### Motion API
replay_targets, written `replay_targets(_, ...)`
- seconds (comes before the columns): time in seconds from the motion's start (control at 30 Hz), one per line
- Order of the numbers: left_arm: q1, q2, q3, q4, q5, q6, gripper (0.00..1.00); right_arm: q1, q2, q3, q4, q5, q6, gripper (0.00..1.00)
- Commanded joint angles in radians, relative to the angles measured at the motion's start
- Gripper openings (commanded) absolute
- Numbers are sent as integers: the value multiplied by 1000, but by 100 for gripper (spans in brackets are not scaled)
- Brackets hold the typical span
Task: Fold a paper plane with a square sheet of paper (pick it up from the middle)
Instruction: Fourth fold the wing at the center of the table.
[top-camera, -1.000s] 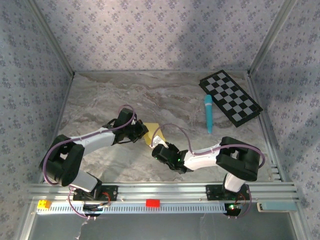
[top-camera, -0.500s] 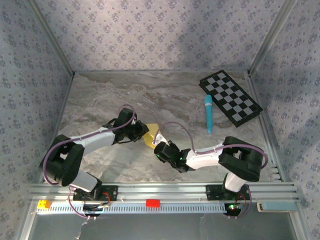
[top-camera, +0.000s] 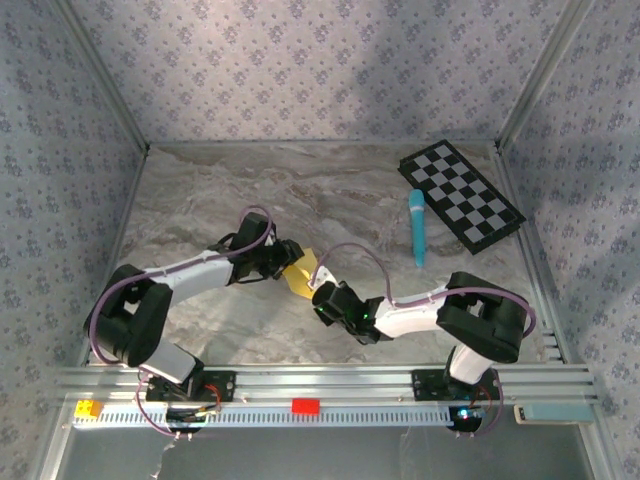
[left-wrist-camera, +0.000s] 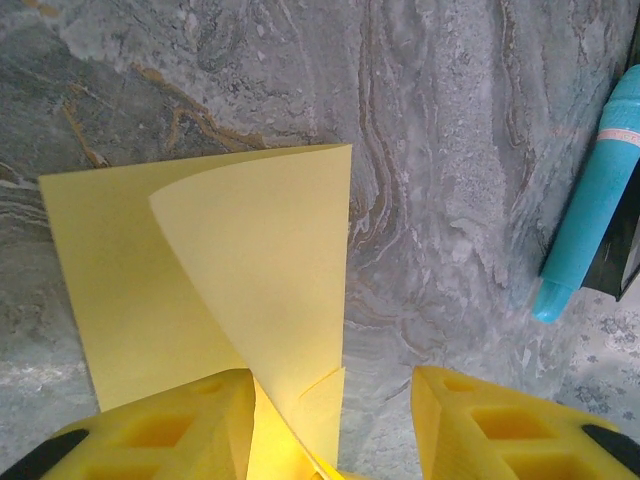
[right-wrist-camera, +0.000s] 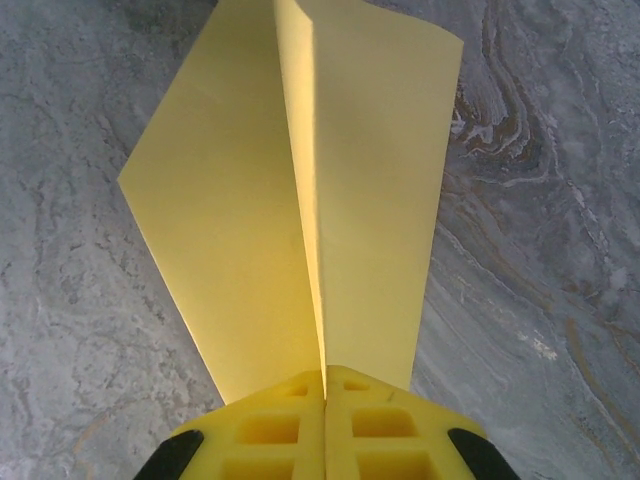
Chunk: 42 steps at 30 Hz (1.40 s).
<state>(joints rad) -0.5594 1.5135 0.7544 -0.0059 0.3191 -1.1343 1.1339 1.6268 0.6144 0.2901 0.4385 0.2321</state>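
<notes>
Clamping the middle crease of the square sheet of paper (right-wrist-camera: 250, 200), the right tool (right-wrist-camera: 325, 378) has its two yellow fingers pressed flat together, so it is grasping the sheet. From the fingers the paper spreads away as two wings, one on each side of the fold. In the top view the sheet sits near the middle of the marbled worktop (top-camera: 220, 190), a little toward the near edge, between the two tools. The left tool (left-wrist-camera: 330, 385) is released: its fingers stand well apart. A curled flap of the sheet runs down between them, close against the inner side of one finger; whether it touches I cannot tell. The other finger is apart from the paper. A light-blue marker (top-camera: 417, 228) lies toward the right edge, just beside a checkered board (top-camera: 461, 195) at the far right corner.
</notes>
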Motion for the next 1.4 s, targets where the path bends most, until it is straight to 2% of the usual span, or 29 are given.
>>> replay_targets(0.0,-4,20,37,-39,14,13,45,-7,-20,-14,21,-12,30,7)
replay_targets(0.2,-1,31,52,-74,11,16,46,-13,-24,-24,34,-20,40,7)
replay_targets(0.43,-2,13,49,-84,-2,19,52,-25,-34,-33,49,-30,56,7)
replay_targets(0.6,1,29,51,-87,1,10,51,-31,-34,-45,74,-54,61,7)
replay_targets(0.73,6,44,66,-94,9,12,46,-33,-31,-46,75,-64,60,8)
replay_targets(0.87,11,53,86,-122,8,19,39,-36,-31,-45,68,-74,64,10)
replay_targets(0.93,13,54,89,-125,8,22,32,-37,-33,-46,63,-80,67,12)
replay_targets(1.37,19,52,99,-152,6,26,10,-43,-30,-47,55,-95,67,14)
